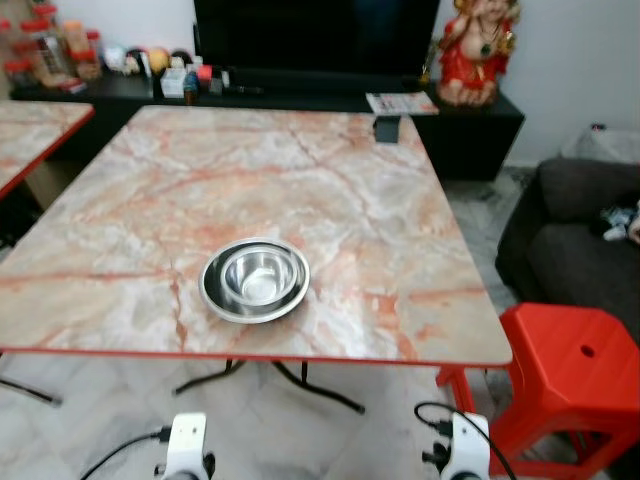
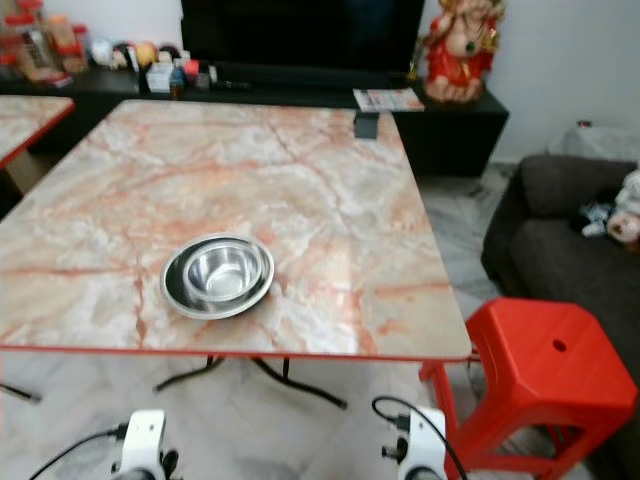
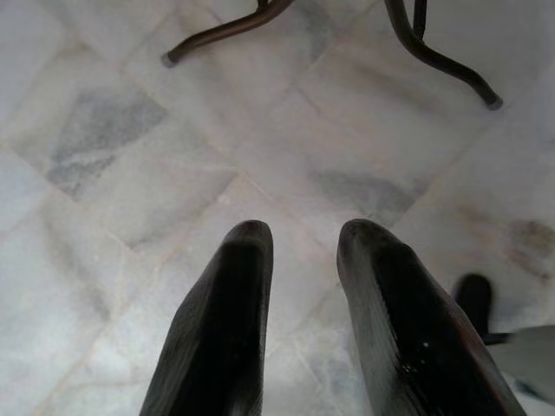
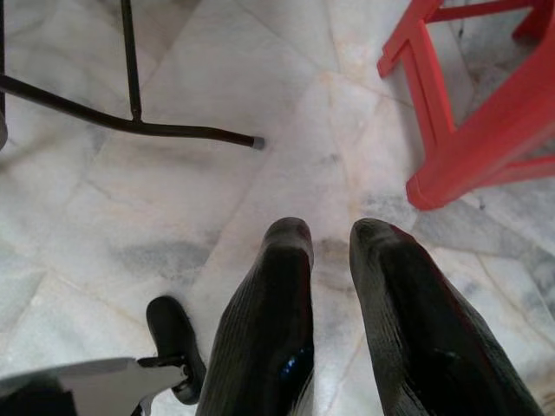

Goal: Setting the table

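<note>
The square worktop (image 1: pixel 330 200) has a smooth, glossy marble-look surface in cream with salmon veins, edged by a thin red band. Near its front edge sits a round, shiny steel bowl (image 1: pixel 256 279), polished enough to mirror light inside. Beside the worktop's front right corner stands a bright red moulded plastic stool (image 1: pixel 572 372) with a smooth, faintly glossy seat. Beyond the stool, a dark grey sofa (image 1: pixel 575 250) looks like matt woven cloth. The pale grey marble floor (image 3: pixel 130 173) under the worktop is polished, and the worktop's thin dark metal legs (image 4: pixel 130 121) rest on it. Each end effector's black fingers (image 3: pixel 217 329) look smooth and slightly glossy.
</note>
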Available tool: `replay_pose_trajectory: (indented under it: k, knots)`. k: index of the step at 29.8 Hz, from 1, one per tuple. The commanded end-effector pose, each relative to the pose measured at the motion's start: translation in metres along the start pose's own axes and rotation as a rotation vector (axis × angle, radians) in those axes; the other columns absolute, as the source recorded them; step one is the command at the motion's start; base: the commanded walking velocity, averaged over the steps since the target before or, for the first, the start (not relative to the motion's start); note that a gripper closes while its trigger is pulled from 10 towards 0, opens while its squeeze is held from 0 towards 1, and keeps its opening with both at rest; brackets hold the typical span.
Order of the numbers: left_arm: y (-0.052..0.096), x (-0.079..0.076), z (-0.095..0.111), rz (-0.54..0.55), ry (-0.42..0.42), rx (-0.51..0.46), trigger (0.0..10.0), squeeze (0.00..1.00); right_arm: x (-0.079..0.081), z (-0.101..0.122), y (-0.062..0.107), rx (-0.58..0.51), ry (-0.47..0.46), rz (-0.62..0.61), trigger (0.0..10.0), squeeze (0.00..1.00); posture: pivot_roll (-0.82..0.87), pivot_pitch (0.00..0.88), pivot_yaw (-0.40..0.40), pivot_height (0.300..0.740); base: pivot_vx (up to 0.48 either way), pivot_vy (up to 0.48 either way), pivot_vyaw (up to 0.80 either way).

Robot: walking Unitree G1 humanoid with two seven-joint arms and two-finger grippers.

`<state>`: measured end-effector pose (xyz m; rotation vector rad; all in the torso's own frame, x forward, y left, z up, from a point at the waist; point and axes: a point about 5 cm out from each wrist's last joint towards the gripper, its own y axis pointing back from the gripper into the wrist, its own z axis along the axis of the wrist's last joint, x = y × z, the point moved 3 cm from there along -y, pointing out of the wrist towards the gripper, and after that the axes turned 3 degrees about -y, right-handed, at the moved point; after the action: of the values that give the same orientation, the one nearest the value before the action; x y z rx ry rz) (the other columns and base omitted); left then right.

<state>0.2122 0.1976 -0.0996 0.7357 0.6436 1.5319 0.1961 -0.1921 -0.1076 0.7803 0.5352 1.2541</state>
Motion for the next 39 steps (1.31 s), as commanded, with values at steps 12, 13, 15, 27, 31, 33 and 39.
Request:
replay_pose_trajectory:
  k: [12, 13, 15, 27, 31, 33, 39]
  knots:
    - [-0.001, 0.000, 0.004, -0.001, 0.002, -0.001, 10.0, 0.00, 0.000, 0.000, 0.000, -0.001, -0.007, -0.002, 10.0, 0.00, 0.00, 0.000, -0.003, 0.740, 0.000, 0.352, 0.00]
    - [-0.001, 0.000, 0.005, -0.001, 0.002, -0.005, 10.0, 0.00, 0.001, 0.001, 0.000, -0.001, -0.006, 0.000, 10.0, 0.00, 0.00, 0.000, -0.001, 0.740, 0.000, 0.352, 0.00]
    - [-0.002, 0.001, 0.007, 0.000, 0.002, -0.010, 10.0, 0.00, 0.002, 0.001, 0.000, -0.001, -0.005, 0.002, 10.0, 0.00, 0.00, 0.000, 0.000, 0.740, 0.000, 0.352, 0.00]
    - [-0.002, 0.002, 0.008, -0.001, -0.010, -0.010, 10.0, 0.00, 0.003, 0.001, 0.000, -0.001, -0.008, 0.001, 10.0, 0.00, 0.00, 0.000, 0.010, 0.740, 0.000, 0.352, 0.00]
    - [-0.002, 0.004, 0.007, 0.003, -0.015, -0.008, 10.0, 0.00, 0.003, -0.001, 0.000, 0.003, -0.006, 0.001, 10.0, 0.00, 0.00, 0.000, 0.013, 0.740, 0.000, 0.352, 0.00]
    - [-0.001, 0.005, 0.007, 0.004, -0.016, -0.008, 10.0, 0.00, 0.003, -0.001, 0.000, 0.004, -0.004, 0.002, 10.0, 0.00, 0.00, 0.000, 0.016, 0.740, 0.000, 0.352, 0.00]
    - [-0.001, 0.007, 0.005, 0.006, -0.022, -0.003, 10.0, 0.00, 0.003, -0.002, 0.000, 0.005, -0.002, 0.003, 10.0, 0.00, -0.01, 0.000, 0.021, 0.740, 0.000, 0.352, 0.00]
